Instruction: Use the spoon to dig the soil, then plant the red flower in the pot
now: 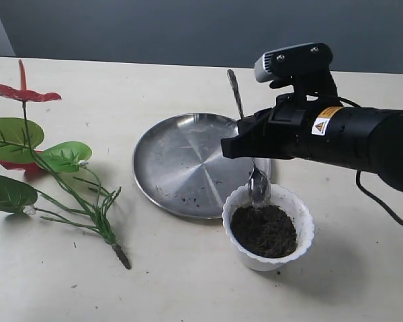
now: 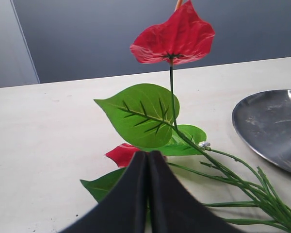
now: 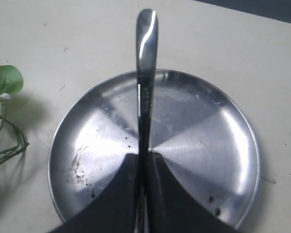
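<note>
My right gripper [image 1: 248, 141] is shut on the spoon [image 1: 236, 94] at mid-handle and holds it nearly upright. The spoon's bowl [image 1: 258, 185] dips inside the far rim of the white scalloped pot [image 1: 256, 259], at the edge of the dark soil [image 1: 264, 230]. In the right wrist view the spoon's handle [image 3: 146, 58] sticks out past the shut gripper [image 3: 144, 154]. The red flower [image 1: 54, 161] lies on the table at the left with its bloom sticking up, untouched. My left gripper [image 2: 149, 153] is shut and empty, just short of the flower's leaves [image 2: 140, 114] and red spathe [image 2: 174, 36]. The exterior view does not show it.
A round steel plate [image 1: 181, 168] with a few soil crumbs lies behind and left of the pot, also seen as the plate [image 3: 199, 126] under the right gripper and the plate [image 2: 271, 126] beside the flower stems. The right arm's black body [image 1: 363, 137] spans the right side.
</note>
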Action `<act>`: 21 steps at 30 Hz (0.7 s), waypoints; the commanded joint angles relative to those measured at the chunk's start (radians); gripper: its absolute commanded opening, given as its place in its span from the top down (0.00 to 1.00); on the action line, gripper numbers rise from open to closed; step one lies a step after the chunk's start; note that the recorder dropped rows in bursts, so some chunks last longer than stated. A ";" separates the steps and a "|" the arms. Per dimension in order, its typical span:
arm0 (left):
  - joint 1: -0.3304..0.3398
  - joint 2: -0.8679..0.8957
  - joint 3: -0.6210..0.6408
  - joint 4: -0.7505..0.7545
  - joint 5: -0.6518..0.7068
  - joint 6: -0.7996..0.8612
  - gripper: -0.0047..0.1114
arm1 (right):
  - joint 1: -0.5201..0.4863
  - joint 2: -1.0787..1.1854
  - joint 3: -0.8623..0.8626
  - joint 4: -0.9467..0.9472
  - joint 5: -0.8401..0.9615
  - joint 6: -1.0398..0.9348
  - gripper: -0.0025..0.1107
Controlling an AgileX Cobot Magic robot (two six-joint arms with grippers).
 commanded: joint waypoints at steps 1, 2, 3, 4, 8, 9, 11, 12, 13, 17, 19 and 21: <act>-0.005 -0.001 -0.002 0.001 -0.014 -0.006 0.95 | 0.001 0.015 0.002 -0.001 0.044 -0.006 0.98; -0.005 -0.001 -0.002 0.001 -0.014 -0.006 0.95 | 0.001 0.031 0.002 -0.001 0.055 -0.006 0.98; -0.005 -0.001 -0.002 0.001 -0.014 -0.006 0.95 | 0.001 0.050 0.002 -0.001 0.055 -0.006 0.98; -0.005 -0.001 -0.002 0.001 -0.014 -0.006 0.95 | 0.001 0.068 0.002 -0.001 0.055 -0.006 0.98; -0.005 -0.001 -0.002 0.001 -0.014 -0.006 0.95 | 0.001 0.122 0.002 -0.005 0.044 -0.006 0.98; -0.005 -0.001 -0.002 0.001 -0.014 -0.006 0.95 | 0.001 0.122 0.002 -0.005 0.042 -0.006 0.98; -0.005 -0.001 -0.002 0.001 -0.014 -0.006 0.95 | 0.001 0.114 0.002 -0.005 0.040 -0.006 0.98; -0.005 -0.001 -0.002 0.001 -0.014 -0.006 0.95 | 0.001 0.101 0.002 -0.005 0.040 -0.006 0.98; -0.005 -0.001 -0.002 0.001 -0.014 -0.006 0.95 | 0.001 0.084 0.002 -0.005 0.040 -0.006 0.98; -0.005 -0.001 -0.002 0.001 -0.014 -0.006 0.95 | 0.001 0.005 0.002 -0.005 0.049 -0.006 0.98; -0.005 -0.001 -0.002 0.001 -0.014 -0.006 0.95 | 0.001 -0.017 0.002 -0.001 0.055 -0.006 0.98; -0.005 -0.001 -0.002 0.001 -0.014 -0.006 0.95 | 0.001 -0.012 0.002 -0.001 0.064 -0.006 0.98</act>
